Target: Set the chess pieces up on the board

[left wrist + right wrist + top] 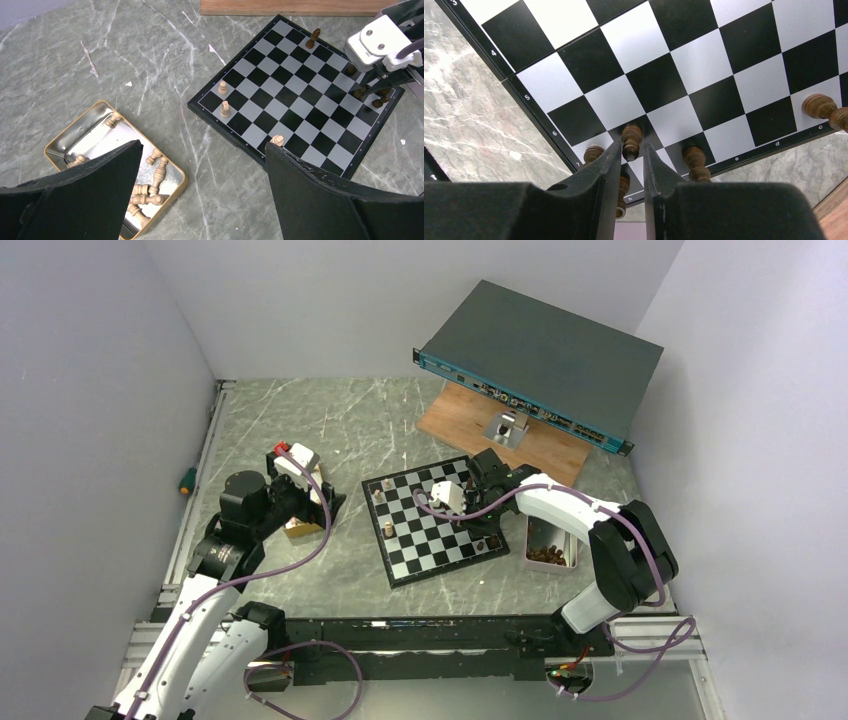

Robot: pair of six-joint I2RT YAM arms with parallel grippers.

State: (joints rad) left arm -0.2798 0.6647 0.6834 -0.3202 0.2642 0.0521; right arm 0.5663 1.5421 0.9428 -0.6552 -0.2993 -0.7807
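Note:
The board [430, 530] lies on the marble table between the arms. My right gripper [486, 528] is low over its right corner. In the right wrist view the gripper [631, 148] is closed narrowly on a dark brown piece [631, 140] that stands on a square near the board's [664, 65] edge. Other dark pieces [694, 160] stand beside it. My left gripper [202, 150] is open and empty above bare table, between a tin [75, 135] of light pieces [150, 180] and the board [300, 95]. Three light pieces [226, 108] stand on the board's left edge.
A pink tray [548, 553] of dark pieces sits right of the board. A wooden plank [470, 420] and a tilted grey rack device [540, 360] stand behind the board. A screwdriver [186, 480] lies at the left rail.

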